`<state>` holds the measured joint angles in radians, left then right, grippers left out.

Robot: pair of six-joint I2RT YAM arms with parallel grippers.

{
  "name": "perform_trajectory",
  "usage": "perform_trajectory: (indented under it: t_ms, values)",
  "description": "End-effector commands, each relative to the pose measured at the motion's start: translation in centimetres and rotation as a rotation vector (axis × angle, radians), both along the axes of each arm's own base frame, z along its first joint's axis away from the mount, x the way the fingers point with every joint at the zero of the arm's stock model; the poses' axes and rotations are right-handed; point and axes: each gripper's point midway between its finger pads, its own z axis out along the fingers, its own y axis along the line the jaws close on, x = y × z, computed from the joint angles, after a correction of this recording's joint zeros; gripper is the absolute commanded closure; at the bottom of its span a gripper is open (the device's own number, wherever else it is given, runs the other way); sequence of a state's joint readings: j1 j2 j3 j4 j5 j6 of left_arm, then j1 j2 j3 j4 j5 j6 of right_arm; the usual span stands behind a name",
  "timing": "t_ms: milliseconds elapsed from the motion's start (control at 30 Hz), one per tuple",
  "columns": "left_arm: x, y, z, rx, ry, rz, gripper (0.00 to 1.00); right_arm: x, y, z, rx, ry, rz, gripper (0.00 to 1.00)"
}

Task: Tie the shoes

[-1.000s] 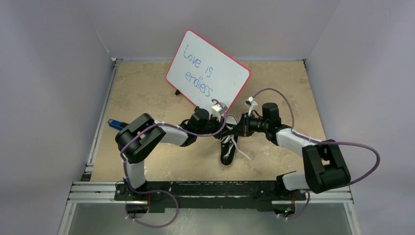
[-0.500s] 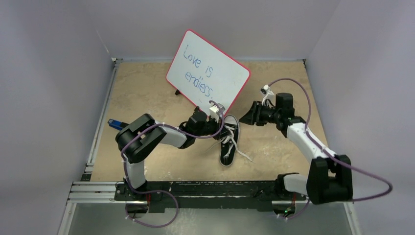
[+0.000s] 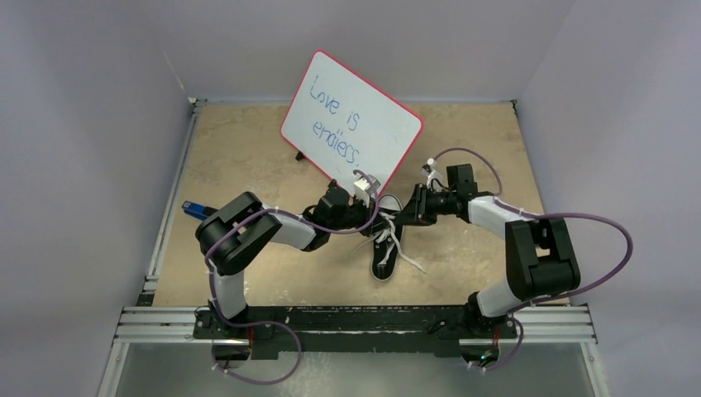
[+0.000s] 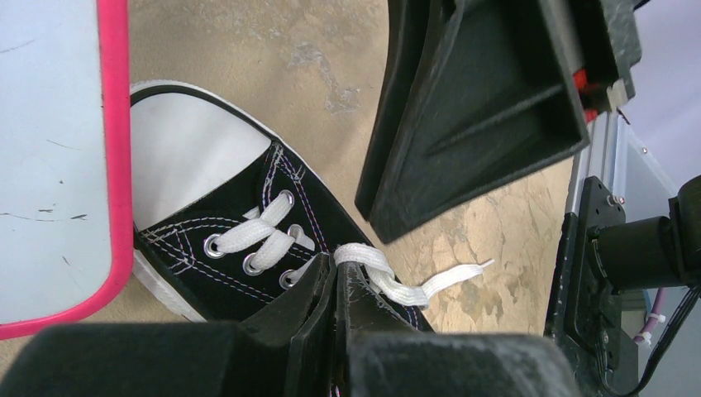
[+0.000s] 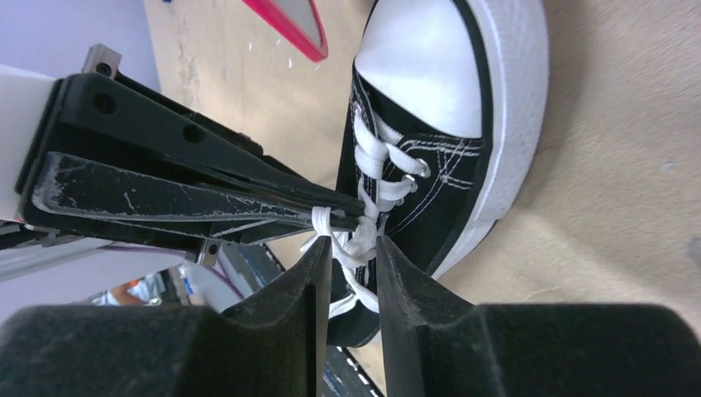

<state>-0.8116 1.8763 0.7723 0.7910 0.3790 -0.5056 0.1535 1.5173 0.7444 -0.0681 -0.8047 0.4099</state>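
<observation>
The black sneaker (image 3: 385, 252) lies mid-table, white toe cap toward the whiteboard, white laces (image 3: 402, 248) trailing loose. My left gripper (image 3: 378, 217) is at the shoe's left side; in the left wrist view it (image 4: 337, 266) is shut on a white lace (image 4: 388, 281) over the eyelets. My right gripper (image 3: 405, 217) is at the shoe's right side. In the right wrist view it (image 5: 354, 241) is slightly open, its fingers straddling the bunched laces (image 5: 360, 236) without pinching them, close against the left gripper's fingers (image 5: 190, 198).
A pink-rimmed whiteboard (image 3: 351, 120) stands tilted just behind the shoe's toe (image 5: 422, 66). A small blue-and-black tool (image 3: 193, 208) lies at the table's left edge. Side walls enclose the table; a metal rail (image 3: 355, 318) runs along the near edge.
The right arm swung out to the right away from the shoe, then came back to the laces. The left gripper has stayed on the lace.
</observation>
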Motion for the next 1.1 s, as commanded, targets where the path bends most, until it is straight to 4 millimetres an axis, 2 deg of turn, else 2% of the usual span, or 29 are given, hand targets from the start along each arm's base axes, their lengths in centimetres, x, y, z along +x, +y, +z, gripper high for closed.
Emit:
perform_trajectory:
  t_ms: [0,133,233,400,567,633,667,733,833,1067]
  values:
    - [0.4,-0.6,1.1,-0.038,-0.028,-0.017,1.00,-0.4,1.5,0.6,0.116,0.032,0.001,0.74]
    - [0.5,-0.5,1.1,-0.038,-0.027,-0.017,1.00,-0.8,1.6,-0.3,0.126,0.052,-0.012,0.78]
    - [0.6,-0.3,1.1,-0.048,-0.027,-0.019,1.00,-1.0,1.6,0.0,0.132,0.019,0.012,0.82]
    - [0.9,0.2,1.4,-0.077,-0.018,-0.026,1.00,0.7,-0.5,0.5,-0.006,-0.098,0.030,0.63]
    - [0.9,0.0,1.7,-0.098,-0.023,-0.035,1.00,4.0,-3.0,3.9,-0.241,-0.398,0.157,0.55]
    - [0.9,0.1,1.9,-0.104,-0.031,-0.036,1.00,4.0,-3.0,5.7,-0.257,-0.516,0.225,0.51]
    - [0.9,0.1,1.8,-0.105,-0.030,-0.036,1.00,3.9,-3.1,6.2,-0.276,-0.616,0.314,0.49]
    - [0.9,0.0,1.9,-0.114,-0.032,-0.040,1.00,3.5,-3.6,5.8,-0.324,-0.711,0.414,0.45]
    - [0.9,-0.2,2.1,-0.131,-0.037,-0.043,1.00,2.4,-3.7,4.2,-0.331,-0.730,0.519,0.44]
    - [0.6,-0.1,1.6,-0.127,-0.043,-0.056,1.00,0.7,-1.2,2.0,-0.179,-0.763,0.747,0.54]
